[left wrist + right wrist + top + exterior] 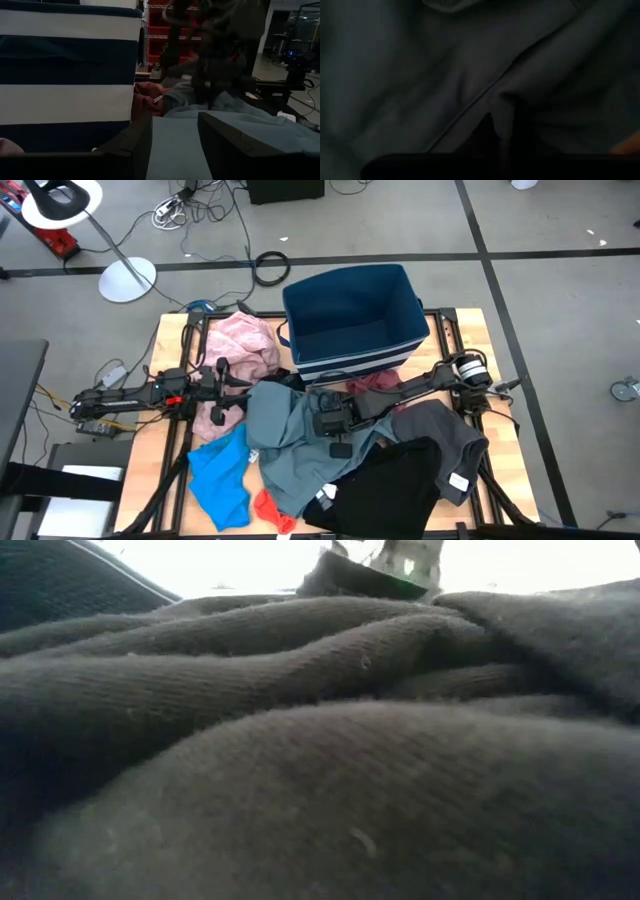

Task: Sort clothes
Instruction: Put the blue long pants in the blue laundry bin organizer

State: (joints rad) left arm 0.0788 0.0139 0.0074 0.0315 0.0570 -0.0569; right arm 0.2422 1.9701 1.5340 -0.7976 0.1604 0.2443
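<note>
Two views agreed: from above, the right claw sat on the grey-blue garment mid-tabletop, while its wrist view showed a fold of that cloth pinched between closed fingers. Left claw waited part open near the pink garment.

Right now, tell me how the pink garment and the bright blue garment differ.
The pink garment lies bunched at the table's far side beside the navy striped bin; the bright blue garment lies at the near edge, far from the bin. The pink one is crumpled into a mound; the blue one is spread flatter. Neither is held: the left claw hangs open between them. Both sit on the left arm's side of the table.
</note>
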